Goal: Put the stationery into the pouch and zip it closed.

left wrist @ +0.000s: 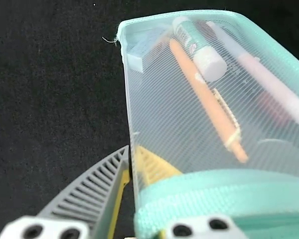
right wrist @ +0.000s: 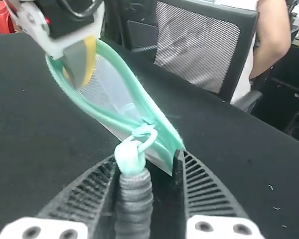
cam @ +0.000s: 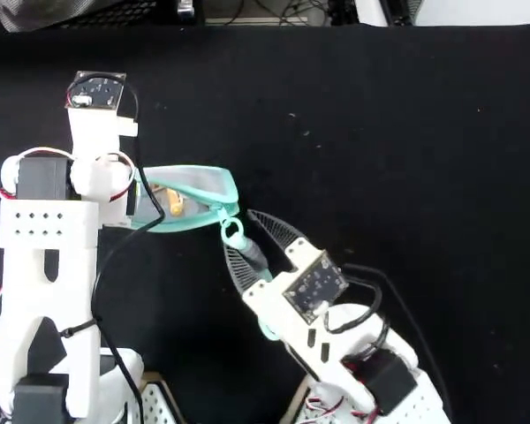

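Observation:
A teal-edged mesh pouch [cam: 194, 190] lies left of centre, and my left gripper [cam: 146, 205] is shut on its left end. Through the mesh [left wrist: 179, 124] I see an orange pen [left wrist: 204, 99], a glue stick [left wrist: 199, 45], a white pen [left wrist: 274, 84] and a pale eraser [left wrist: 142, 52]. The zipper slider [right wrist: 145, 128] sits at the pouch end facing my right gripper [right wrist: 145, 158]. That gripper is open around the teal pull tab [right wrist: 128, 155] and its grey cord [right wrist: 133, 199]. One finger touches the cord and the other stands apart from it.
The black tabletop [cam: 406, 132] stretches away to the right and back. A mesh-backed office chair [right wrist: 197, 45] stands beyond the table's far edge. The arms' bases occupy the near edge [cam: 44, 353].

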`<act>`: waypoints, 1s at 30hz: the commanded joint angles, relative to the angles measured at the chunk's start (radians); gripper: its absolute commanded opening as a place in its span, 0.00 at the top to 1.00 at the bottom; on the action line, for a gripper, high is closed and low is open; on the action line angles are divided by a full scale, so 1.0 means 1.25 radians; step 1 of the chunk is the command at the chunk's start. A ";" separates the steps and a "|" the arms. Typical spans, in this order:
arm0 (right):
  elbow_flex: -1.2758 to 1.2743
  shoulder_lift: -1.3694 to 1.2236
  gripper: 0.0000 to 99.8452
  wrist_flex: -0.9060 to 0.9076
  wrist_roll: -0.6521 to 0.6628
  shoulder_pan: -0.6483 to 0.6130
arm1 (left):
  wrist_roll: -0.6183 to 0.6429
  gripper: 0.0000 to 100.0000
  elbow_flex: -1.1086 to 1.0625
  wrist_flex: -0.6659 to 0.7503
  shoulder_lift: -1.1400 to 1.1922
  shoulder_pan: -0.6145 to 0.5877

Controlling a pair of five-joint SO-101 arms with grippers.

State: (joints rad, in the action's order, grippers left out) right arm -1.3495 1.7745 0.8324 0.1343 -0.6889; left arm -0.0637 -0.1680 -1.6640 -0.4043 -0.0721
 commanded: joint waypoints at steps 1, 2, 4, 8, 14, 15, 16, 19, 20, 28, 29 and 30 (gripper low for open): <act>0.056 -0.096 0.85 -0.056 -0.010 -0.014 | -0.001 0.97 -0.006 0.005 0.010 -0.006; 0.074 -0.131 0.85 -0.064 -0.014 -0.015 | -0.001 0.97 -0.006 0.005 0.010 -0.006; 0.118 -0.190 0.85 -0.059 -0.015 -0.016 | -0.001 0.97 -0.006 0.005 0.010 -0.008; 0.211 -0.230 0.85 0.037 -0.010 -0.016 | -0.001 0.97 -0.006 0.005 0.010 -0.009; 0.208 -0.201 0.85 0.060 -0.009 -0.016 | -0.002 0.97 -0.006 0.005 0.010 -0.006; 0.192 -0.201 0.85 0.043 -0.009 -0.015 | -0.002 0.97 -0.006 0.005 0.010 -0.007; 0.174 -0.201 0.85 0.023 -0.009 -0.014 | -0.001 0.97 -0.006 0.005 0.010 -0.009; 0.118 -0.202 0.85 -0.027 -0.007 -0.010 | -0.001 0.97 -0.006 0.004 0.010 -0.010; 0.105 -0.202 0.85 -0.038 -0.006 -0.004 | -0.001 0.97 -0.006 0.004 0.010 -0.010; 0.048 -0.196 0.85 -0.054 0.025 0.090 | -0.001 0.97 -0.006 0.005 0.010 -0.009; 0.047 -0.196 0.85 -0.054 0.025 0.087 | -0.001 0.97 -0.006 0.005 0.010 -0.009; 0.048 -0.196 0.85 -0.054 0.025 0.087 | -0.001 0.97 -0.006 0.005 0.010 -0.009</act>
State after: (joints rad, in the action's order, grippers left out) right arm -1.2942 1.5213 0.7879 0.1573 -0.5984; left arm -0.0637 -0.1680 -1.6640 -0.4043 -0.0721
